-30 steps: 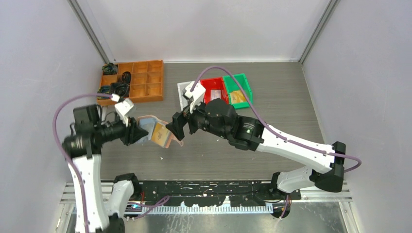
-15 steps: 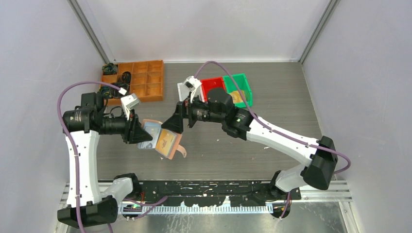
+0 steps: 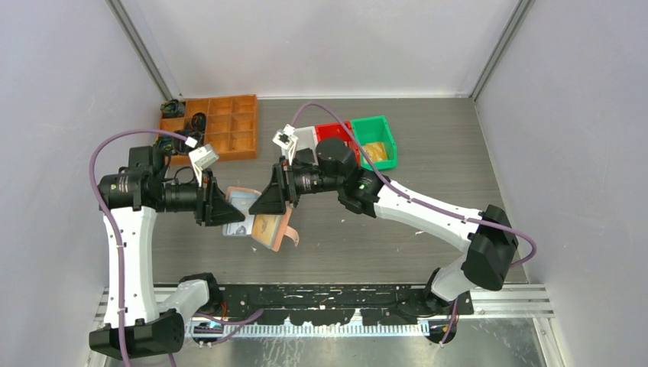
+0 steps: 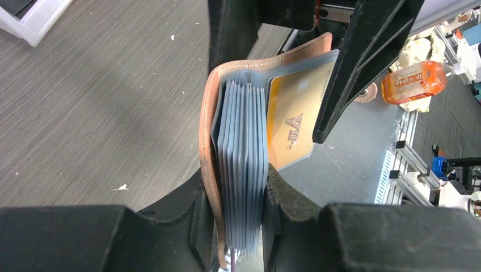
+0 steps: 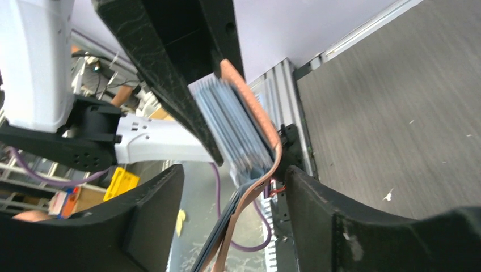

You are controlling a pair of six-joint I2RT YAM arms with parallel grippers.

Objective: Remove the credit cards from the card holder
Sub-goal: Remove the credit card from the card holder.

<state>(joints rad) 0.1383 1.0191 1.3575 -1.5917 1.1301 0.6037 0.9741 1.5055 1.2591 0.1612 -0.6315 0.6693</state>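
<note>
My left gripper [image 3: 228,212] is shut on the card holder [image 3: 243,200], a salmon-pink wallet held above the table. In the left wrist view its fingers [image 4: 187,204] clamp the pink cover [image 4: 207,130] and the stack of grey sleeves [image 4: 244,170]. A yellowish credit card [image 4: 292,119] sits in the splayed outer flap and also shows from above [image 3: 269,228]. My right gripper [image 3: 270,202] is open and straddles that hanging flap [image 5: 249,209]. Its fingers [image 5: 334,215] stand apart with a clear gap on the left side. Other credit cards are hidden in the sleeves.
At the back left stands an orange compartment tray [image 3: 221,126] with dark small parts. Behind the right arm are a red bin [image 3: 336,131], a green bin [image 3: 376,141] and a white bin [image 3: 304,136]. The black rail [image 3: 328,294] runs along the near edge.
My right gripper has come left and down onto the wallet's outer flap, and its jaws have narrowed. The left arm has swung the wallet slightly down and right.
</note>
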